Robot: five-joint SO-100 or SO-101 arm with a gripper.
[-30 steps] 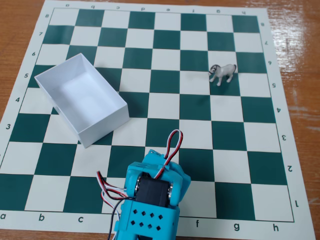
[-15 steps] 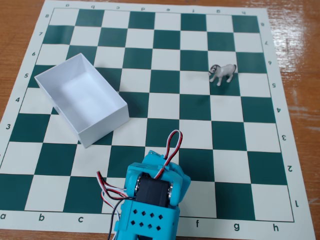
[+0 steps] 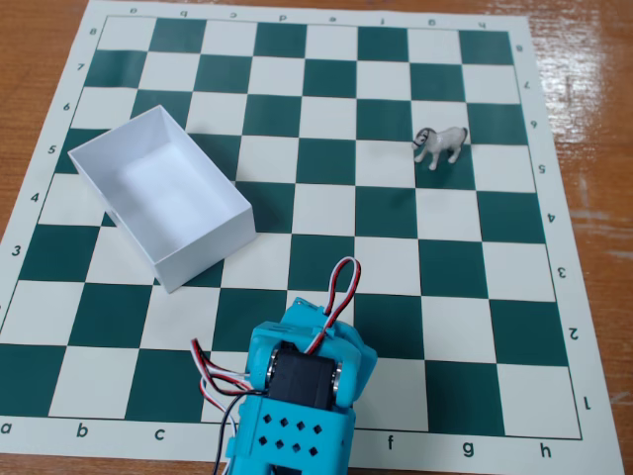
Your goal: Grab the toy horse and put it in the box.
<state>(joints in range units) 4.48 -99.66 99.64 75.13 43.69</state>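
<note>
The toy horse [image 3: 440, 145] is a tiny white-grey figurine with a dark mane, standing upright on the chessboard [image 3: 326, 213] at the upper right. The box [image 3: 158, 198] is white, open-topped and empty, lying at an angle on the left of the board. My arm [image 3: 297, 391] is turquoise with a black servo and red, white and black wires, low at the bottom centre, well short of both the horse and the box. Its fingers are out of view, so the jaws do not show.
The green-and-white chessboard mat lies on a wooden table [image 3: 593, 119], which shows at the right and left edges. Bare squares lie between the arm, the box and the horse.
</note>
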